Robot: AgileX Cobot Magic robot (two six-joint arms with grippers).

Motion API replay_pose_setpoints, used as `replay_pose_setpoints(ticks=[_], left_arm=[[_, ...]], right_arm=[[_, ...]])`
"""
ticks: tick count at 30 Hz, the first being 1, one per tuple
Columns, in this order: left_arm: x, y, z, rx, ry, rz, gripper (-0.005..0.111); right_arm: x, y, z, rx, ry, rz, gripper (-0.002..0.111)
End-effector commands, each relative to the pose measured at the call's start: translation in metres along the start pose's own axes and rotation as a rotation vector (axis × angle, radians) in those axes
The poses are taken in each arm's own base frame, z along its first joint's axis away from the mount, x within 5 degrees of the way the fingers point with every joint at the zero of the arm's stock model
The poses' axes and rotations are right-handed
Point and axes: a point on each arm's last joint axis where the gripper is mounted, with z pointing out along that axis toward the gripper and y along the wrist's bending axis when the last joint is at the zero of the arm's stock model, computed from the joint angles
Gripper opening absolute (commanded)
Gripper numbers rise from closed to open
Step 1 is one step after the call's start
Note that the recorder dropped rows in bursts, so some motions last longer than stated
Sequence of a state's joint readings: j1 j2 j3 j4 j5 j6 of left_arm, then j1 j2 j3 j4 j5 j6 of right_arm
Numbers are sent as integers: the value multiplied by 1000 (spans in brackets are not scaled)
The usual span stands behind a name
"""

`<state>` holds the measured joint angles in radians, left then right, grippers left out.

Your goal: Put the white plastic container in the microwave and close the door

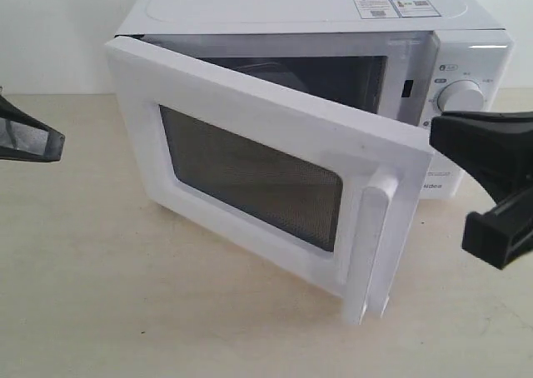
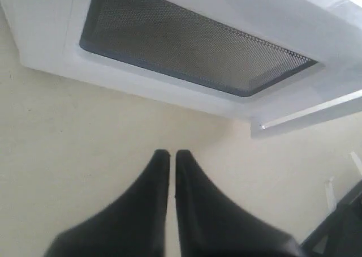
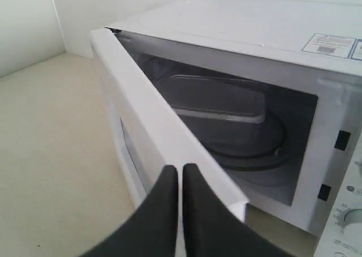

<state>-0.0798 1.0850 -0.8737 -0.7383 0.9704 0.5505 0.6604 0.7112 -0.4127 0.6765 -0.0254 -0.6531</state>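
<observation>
**Container in, door left to shut**

The translucent-white rectangular plastic container sat inside the white countertop microwave, mid-frame in the right wrist view. The white door with its dark mesh window stood ajar, not yet closed. The left gripper and right gripper were both clenched and empty, the right one beside the door's free edge.

Left tool and right tool: matte black, smoothly tapered pointed fingers.

White microwave standing out against a pale beige table.
Its white door is showing a dark, finely dotted mesh window; the white plastic container inside is looking translucent greyish-white.
</observation>
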Motion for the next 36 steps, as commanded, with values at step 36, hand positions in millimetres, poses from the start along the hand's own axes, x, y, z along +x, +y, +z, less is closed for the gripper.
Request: replay_pose_setpoints(ticks=[36], left_arm=[[116,-39,-99,-351,-453,29,4]], right_arm=[[4,-50,162,417,53,-16,0]])
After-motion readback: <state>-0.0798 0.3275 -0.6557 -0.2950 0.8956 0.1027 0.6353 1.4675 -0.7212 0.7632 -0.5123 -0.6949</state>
